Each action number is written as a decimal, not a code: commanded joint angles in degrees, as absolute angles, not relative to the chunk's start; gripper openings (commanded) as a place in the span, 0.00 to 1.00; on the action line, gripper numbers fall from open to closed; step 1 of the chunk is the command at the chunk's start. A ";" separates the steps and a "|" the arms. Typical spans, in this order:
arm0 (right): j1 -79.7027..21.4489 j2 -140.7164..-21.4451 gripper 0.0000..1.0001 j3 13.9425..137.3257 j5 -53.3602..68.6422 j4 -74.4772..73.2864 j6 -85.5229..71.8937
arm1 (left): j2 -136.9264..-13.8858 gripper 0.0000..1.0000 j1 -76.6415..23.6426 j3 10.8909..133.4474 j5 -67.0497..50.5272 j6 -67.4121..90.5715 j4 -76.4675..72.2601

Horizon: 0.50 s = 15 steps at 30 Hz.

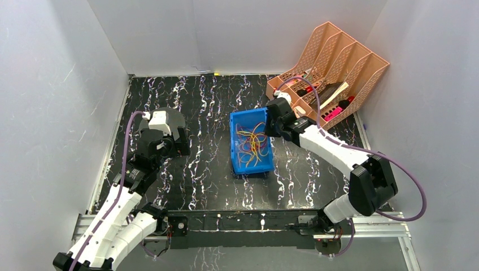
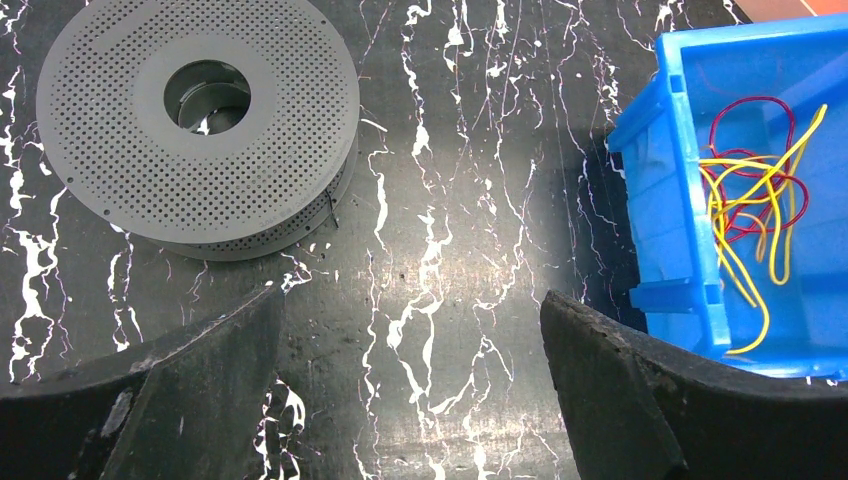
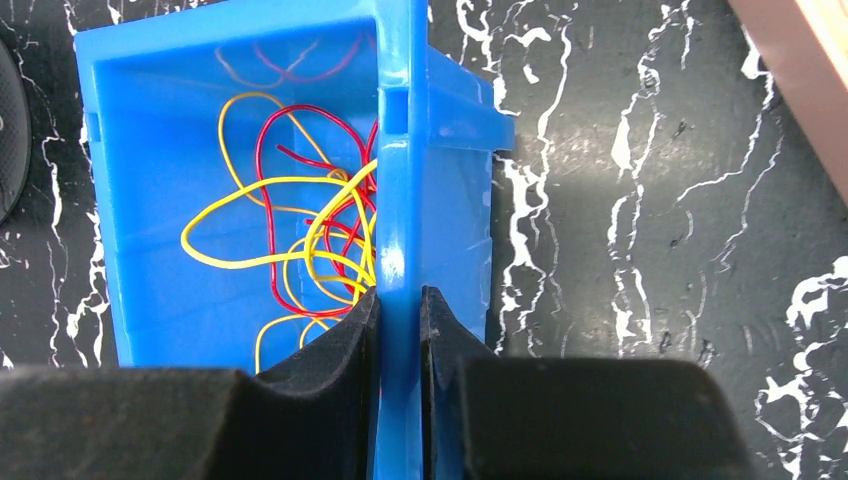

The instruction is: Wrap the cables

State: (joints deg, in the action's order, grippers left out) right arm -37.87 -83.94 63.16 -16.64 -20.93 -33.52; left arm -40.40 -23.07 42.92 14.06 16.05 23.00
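Note:
Thin yellow and red cables (image 1: pixel 252 143) lie tangled inside a blue bin (image 1: pixel 242 163) at the table's middle; they also show in the left wrist view (image 2: pixel 757 190) and the right wrist view (image 3: pixel 300 225). My right gripper (image 3: pixel 398 300) is shut on the blue bin's right wall (image 3: pixel 400 150), one finger inside, one outside; in the top view it (image 1: pixel 272 119) sits at the bin's far right corner. My left gripper (image 2: pixel 412 345) is open and empty above the bare table, between a grey perforated spool (image 2: pixel 197 122) and the bin (image 2: pixel 670 200).
The spool (image 1: pixel 169 121) lies flat at the left, partly under my left wrist. A salmon file rack (image 1: pixel 330 62) with pink and dark items stands at the back right. White walls enclose the black marbled table (image 1: pixel 209 101).

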 commanded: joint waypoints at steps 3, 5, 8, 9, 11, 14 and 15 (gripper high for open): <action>-31.02 -84.63 0.00 68.12 -5.86 -17.07 -28.77 | -40.54 0.98 -23.20 44.88 14.41 15.73 23.29; -29.14 -86.07 0.00 68.64 -4.10 -16.98 -28.78 | -40.43 0.98 -23.20 44.76 14.48 15.73 23.29; -27.00 -88.47 0.00 69.11 -2.20 -15.99 -29.38 | -40.55 0.98 -23.21 44.74 14.37 15.73 23.14; -26.56 -89.15 0.00 69.21 -1.86 -15.54 -29.50 | -40.71 0.98 -23.20 44.74 14.27 15.73 23.05; -26.06 -90.32 0.00 69.34 -2.33 -14.62 -29.89 | -41.11 0.98 -23.20 44.81 13.97 15.73 23.14; -25.61 -92.25 0.00 69.62 -3.14 -13.37 -30.32 | -41.56 0.98 -23.20 44.76 13.79 15.64 23.12; -25.40 -93.13 0.00 69.98 -3.35 -13.16 -30.32 | -41.57 0.98 -23.23 44.75 13.75 15.64 23.07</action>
